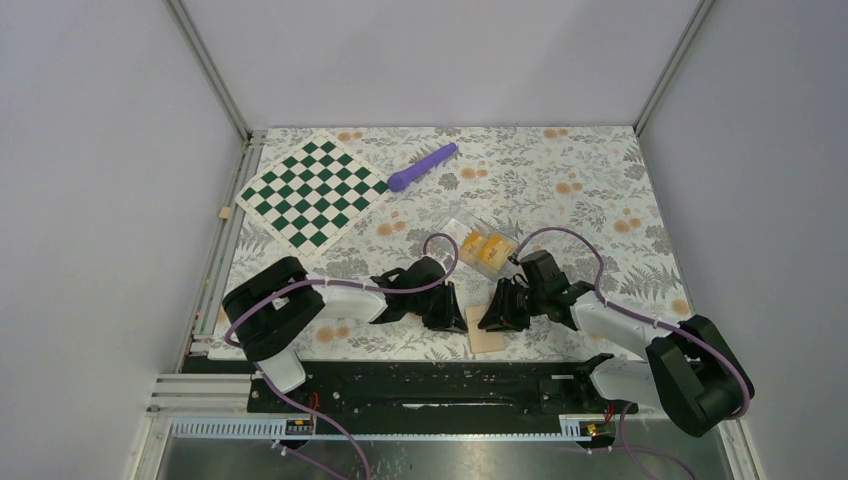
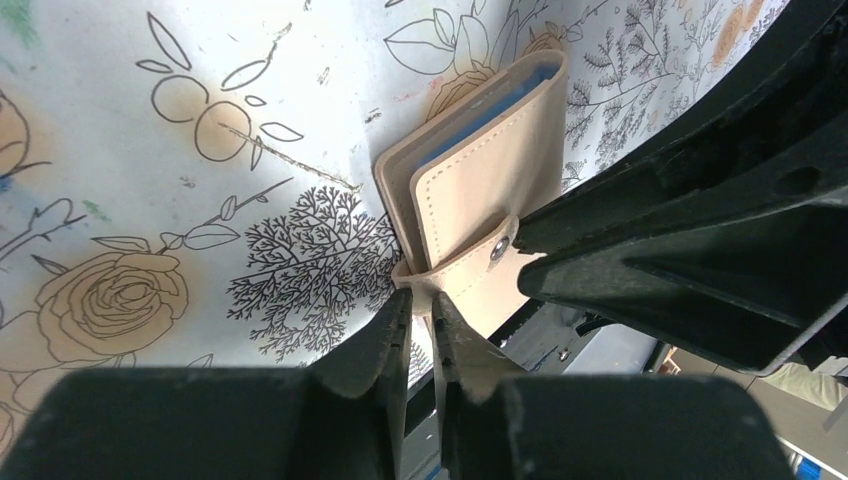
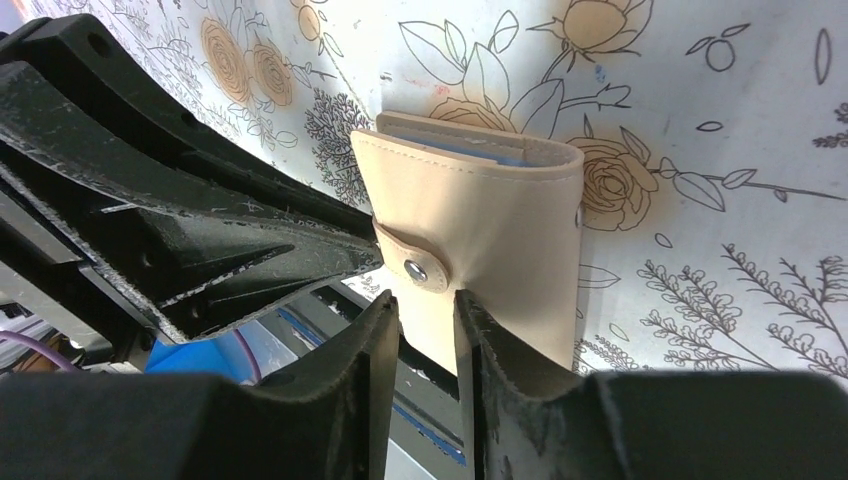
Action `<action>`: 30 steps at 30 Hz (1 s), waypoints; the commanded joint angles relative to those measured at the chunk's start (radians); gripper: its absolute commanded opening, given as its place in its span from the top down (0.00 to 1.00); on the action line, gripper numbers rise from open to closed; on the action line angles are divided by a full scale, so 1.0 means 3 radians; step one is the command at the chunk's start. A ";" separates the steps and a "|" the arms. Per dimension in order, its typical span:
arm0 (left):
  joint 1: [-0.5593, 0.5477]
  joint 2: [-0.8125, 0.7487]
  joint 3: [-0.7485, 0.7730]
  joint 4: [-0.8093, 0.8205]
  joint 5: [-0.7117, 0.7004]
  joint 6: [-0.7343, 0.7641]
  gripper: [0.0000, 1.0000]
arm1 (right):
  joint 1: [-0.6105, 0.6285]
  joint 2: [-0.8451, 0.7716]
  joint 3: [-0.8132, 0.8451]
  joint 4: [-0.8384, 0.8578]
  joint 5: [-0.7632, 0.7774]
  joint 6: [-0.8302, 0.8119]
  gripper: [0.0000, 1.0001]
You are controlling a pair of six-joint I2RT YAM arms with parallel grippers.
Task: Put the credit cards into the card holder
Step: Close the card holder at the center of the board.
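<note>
Between left tool (image 2: 420, 300), right tool (image 3: 428, 305), card holder (image 2: 480, 180)

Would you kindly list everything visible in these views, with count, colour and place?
card holder: one, tan, near table edge, strap snapped
credit cards: count unclear, orange-yellow, inside the clear case
clear case: one, transparent, mid-table beyond the card holder
checkerboard: one, green and white, far left
pen-like stick: one, purple, far centre, right of the checkerboard
table cover: one, floral print, under everything
left end effector: one, black, closed on the card holder's strap end
right end effector: one, black, opening at the card holder's edge
</note>
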 commanded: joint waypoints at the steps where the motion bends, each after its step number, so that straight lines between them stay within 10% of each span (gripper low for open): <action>1: -0.0031 0.0046 0.0132 -0.0023 -0.0063 0.0082 0.87 | -0.0015 -0.0130 0.0133 -0.0171 0.0114 -0.0078 0.63; 18: -0.0039 0.0075 0.0197 -0.0092 -0.0039 0.0120 0.89 | -0.0013 0.0226 0.0298 -0.0233 0.0220 -0.0273 0.67; 30: -0.0050 0.0052 0.0248 -0.0185 -0.0067 0.0163 0.85 | -0.0013 0.0322 0.0223 -0.0044 0.0119 -0.0248 1.00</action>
